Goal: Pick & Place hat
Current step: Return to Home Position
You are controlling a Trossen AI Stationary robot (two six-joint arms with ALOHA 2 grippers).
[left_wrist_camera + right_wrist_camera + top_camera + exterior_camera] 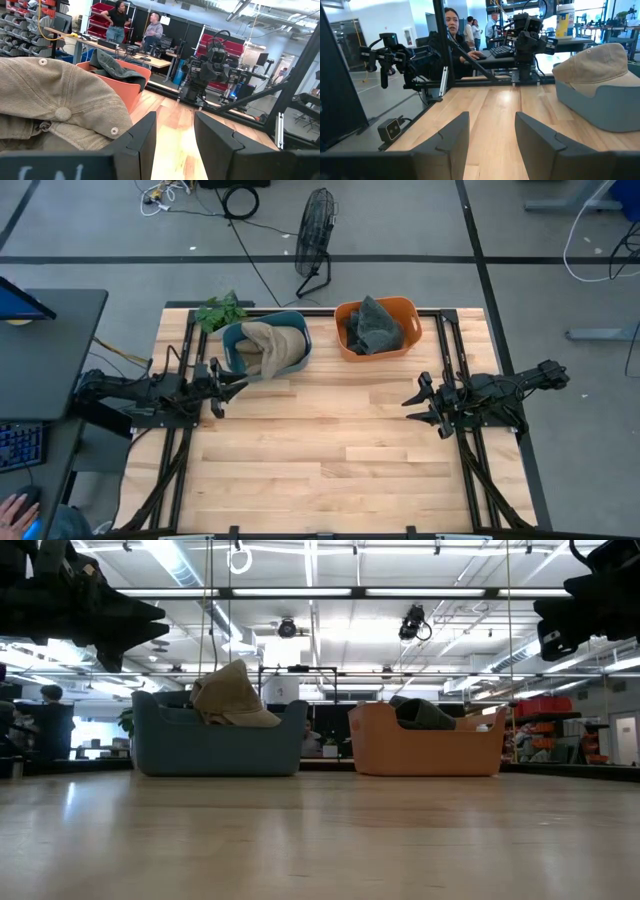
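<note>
Logged brown cap (272,346) heaped in the blue-green bin (229,352) at the table's (330,470) far edge, crown up, long axis running across the bin toward the orange bin (346,348). Saw no cap loose on the wood. Found left gripper (232,386) just beside the bin's near wall, jaws apart, holding nothing, cap lying just past them. Found right gripper (412,408) well apart on the other side, jaws apart too, empty. Marked left arm as far the nearer. Judged placing done; guessed only a pull-back clear of the bin wall was left, low snag risk
</note>
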